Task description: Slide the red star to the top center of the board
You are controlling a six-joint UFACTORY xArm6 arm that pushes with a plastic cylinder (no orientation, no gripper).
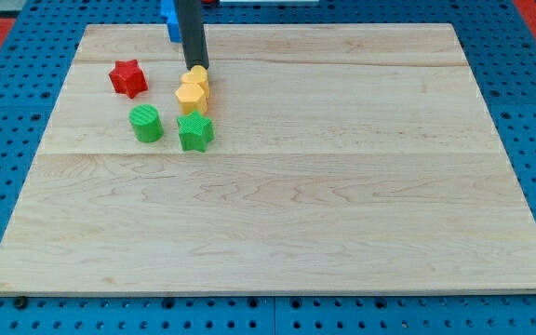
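We have no gripper, only a rod; our tip (200,67) sits at the top edge of the yellow block (193,89), touching or just beside it. The red star (128,78) lies to the view's left of it, apart, near the worktop's (342,186) upper left. Below sit a green cylinder (145,123) and a green star (194,131). A blue block (170,19) shows behind the rod.
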